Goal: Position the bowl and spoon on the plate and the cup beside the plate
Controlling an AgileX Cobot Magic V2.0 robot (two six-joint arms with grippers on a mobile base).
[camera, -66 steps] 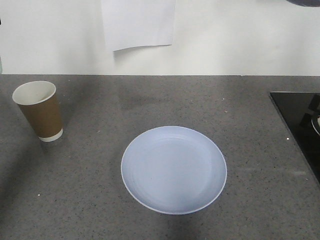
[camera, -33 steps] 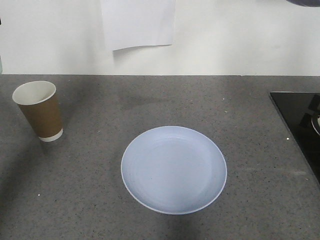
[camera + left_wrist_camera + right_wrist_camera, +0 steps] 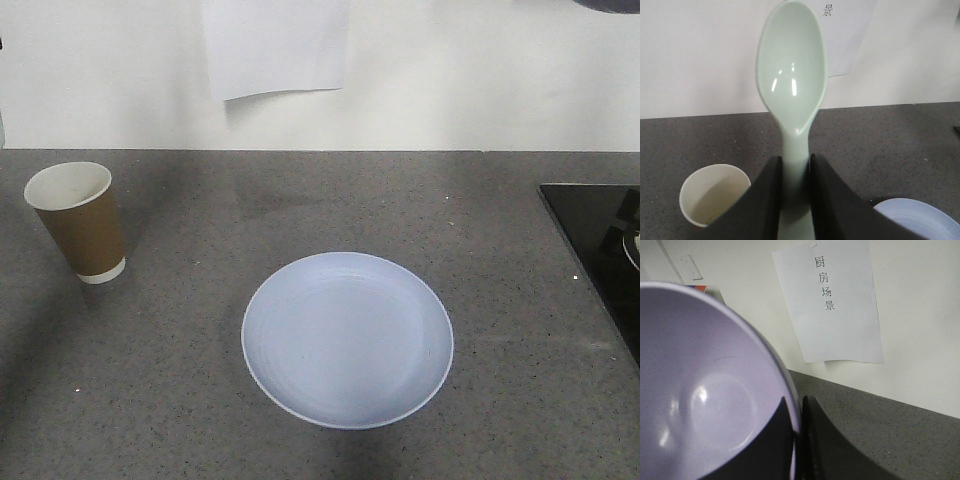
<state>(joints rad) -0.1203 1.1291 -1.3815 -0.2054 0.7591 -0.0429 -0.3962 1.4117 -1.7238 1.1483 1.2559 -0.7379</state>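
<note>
The pale blue plate [image 3: 347, 338] lies flat in the middle of the grey counter, with nothing on it. The brown paper cup [image 3: 80, 220] stands upright at the far left. In the left wrist view my left gripper [image 3: 796, 170] is shut on the handle of the mint-green spoon [image 3: 792, 75], whose head points up; the cup [image 3: 714, 194] and an edge of the plate [image 3: 920, 220] lie below. In the right wrist view my right gripper [image 3: 799, 415] is shut on the rim of the lavender bowl [image 3: 705, 395]. Neither gripper shows in the front view.
A white paper sheet [image 3: 276, 45] hangs on the back wall. A black glossy cooktop [image 3: 600, 250] fills the counter's right edge. A dark shape [image 3: 610, 5] pokes in at the front view's top right corner.
</note>
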